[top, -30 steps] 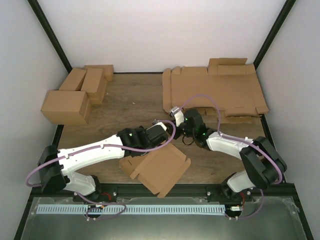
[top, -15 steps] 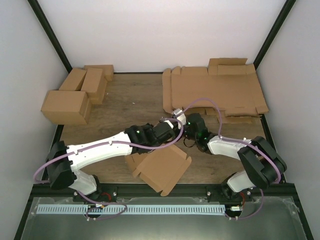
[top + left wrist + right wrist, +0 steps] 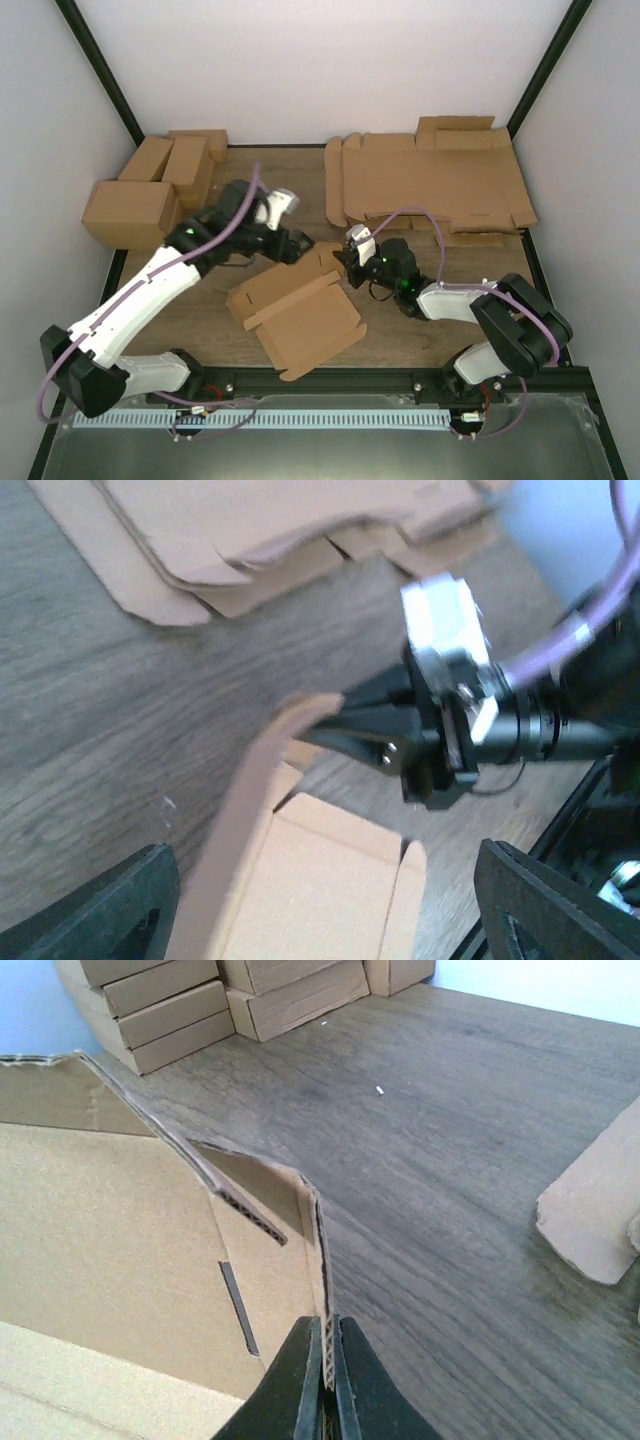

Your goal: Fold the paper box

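Observation:
The paper box (image 3: 300, 318) is a flat brown die-cut sheet lying near the front of the table, with one flap (image 3: 270, 1210) lifted at its far right corner. My right gripper (image 3: 347, 262) is shut on the edge of that raised flap; in the right wrist view the corrugated edge is pinched between the fingertips (image 3: 325, 1348). My left gripper (image 3: 303, 247) hovers over the sheet's far edge, open. In the left wrist view its fingers (image 3: 100, 910) stand wide apart with the box (image 3: 320, 880) below them and the right gripper (image 3: 345, 718) ahead.
A pile of flat brown sheets (image 3: 430, 185) lies at the back right, its corner showing beside the right gripper (image 3: 595, 1210). Several finished brown boxes (image 3: 150, 190) stand at the back left (image 3: 180, 1000). Bare wood tabletop (image 3: 270, 190) lies between them.
The left gripper has opened and its arm has swung back and left. The right gripper has shut on the flap. The sheet has slid left and turned.

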`<state>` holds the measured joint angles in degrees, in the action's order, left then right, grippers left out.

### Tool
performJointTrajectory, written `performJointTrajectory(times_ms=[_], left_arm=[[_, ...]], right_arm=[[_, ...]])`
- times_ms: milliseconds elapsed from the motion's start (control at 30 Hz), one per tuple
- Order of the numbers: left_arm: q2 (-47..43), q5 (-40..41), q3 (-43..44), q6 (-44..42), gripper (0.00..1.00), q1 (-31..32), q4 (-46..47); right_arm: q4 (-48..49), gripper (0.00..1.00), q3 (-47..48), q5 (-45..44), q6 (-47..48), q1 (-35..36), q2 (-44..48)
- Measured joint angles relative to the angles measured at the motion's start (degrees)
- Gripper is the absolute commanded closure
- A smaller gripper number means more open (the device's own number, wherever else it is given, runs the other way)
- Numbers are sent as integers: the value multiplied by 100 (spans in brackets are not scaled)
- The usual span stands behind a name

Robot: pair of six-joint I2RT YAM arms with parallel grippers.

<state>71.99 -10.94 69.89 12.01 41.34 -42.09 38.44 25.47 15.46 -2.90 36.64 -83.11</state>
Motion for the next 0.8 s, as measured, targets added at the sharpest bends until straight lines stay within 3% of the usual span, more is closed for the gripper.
performJointTrajectory(times_ms=[167, 300, 533, 800], left_arm=[[-92, -1425, -256, 24, 55, -1718, 302], [223, -2052, -702, -175, 67, -2173, 367], [658, -3042, -1408, -514, 74, -2149, 514], [590, -3298, -1727, -514, 76, -2028, 883]], right_arm=[[214, 99, 55, -59, 188, 4, -236], [533, 99, 66, -59, 413, 11, -389], [691, 99, 295, -122, 741, 28, -549], [750, 99, 284, -205, 734, 74, -658]])
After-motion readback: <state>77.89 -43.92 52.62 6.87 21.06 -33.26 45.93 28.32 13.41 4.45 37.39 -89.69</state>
